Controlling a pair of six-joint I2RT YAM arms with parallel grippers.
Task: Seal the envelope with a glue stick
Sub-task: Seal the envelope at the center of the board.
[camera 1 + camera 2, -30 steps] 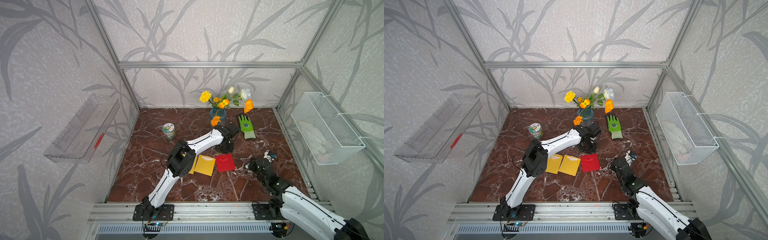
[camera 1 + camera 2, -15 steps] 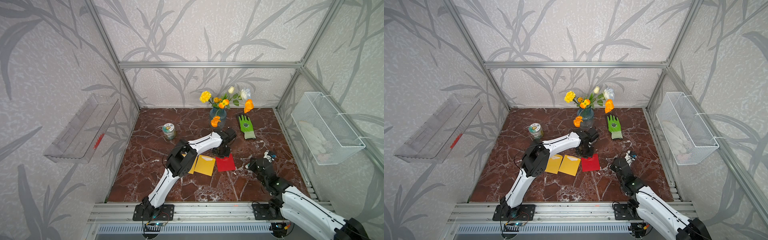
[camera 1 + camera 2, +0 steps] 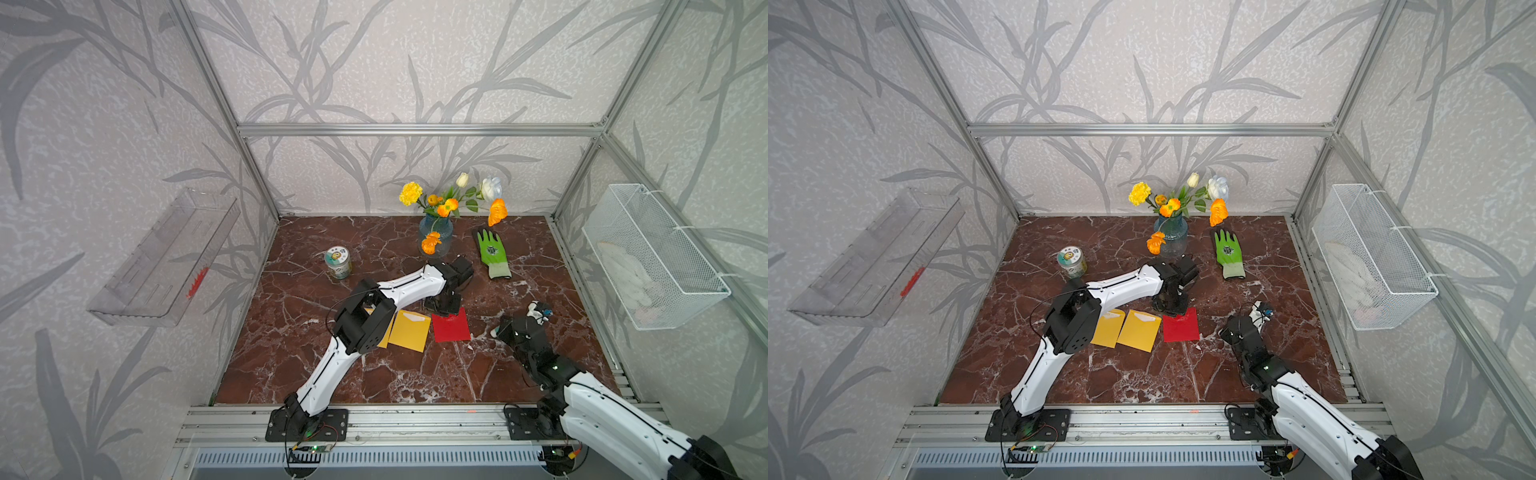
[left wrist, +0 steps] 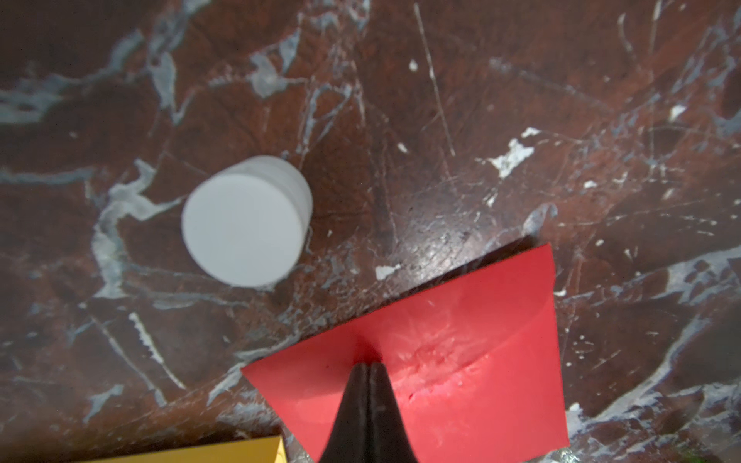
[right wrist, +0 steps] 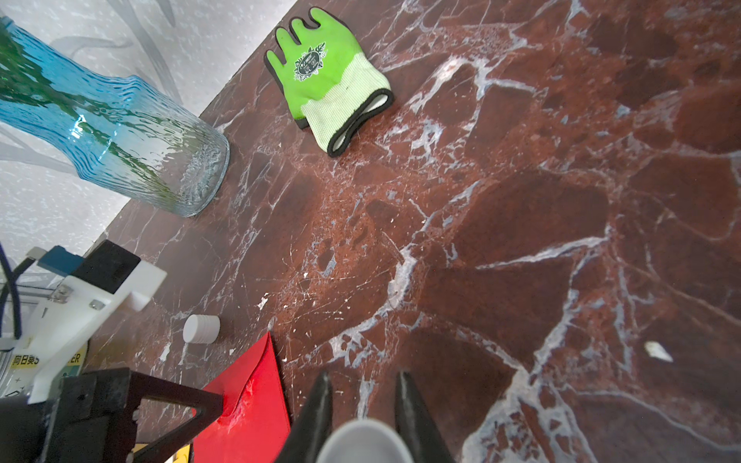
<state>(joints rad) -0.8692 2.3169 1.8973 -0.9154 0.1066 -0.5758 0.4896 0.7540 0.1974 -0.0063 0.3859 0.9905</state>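
While the left claw [image 4: 369,366] presses: both tips are pinched together with nothing between them, planted on the red envelope [image 4: 461,340] right by a shiny, wrinkly patch that looks like wet glue.
Step, my guess: squashing the flap down so it bonds. The gluing itself looks done.
Glue stick [image 5: 363,441]: gripped in the right claw [image 5: 363,379], off to the side of the red envelope and apart from it. Only a round white end shows, so I can't tell which end that is.
Cap [image 4: 240,224]: small, white and ribbed, standing on the worktop [image 4: 441,120] near the envelope's edge, not touching it.
Neighbour: a yellow envelope [image 3: 409,332] lies just beside the red one.
How I'd do it: drag the closed tips along the flap with light, steady pressure instead of jabbing one spot, and cover the whole glued strip.
Paper: thin stuff on smooth marble, so it'll probably skid or crease if pushed sideways too hard.
Watch out: the tips may pick up glue, so lift straight up and slowly or the flap peels back. Also don't clip that cap.
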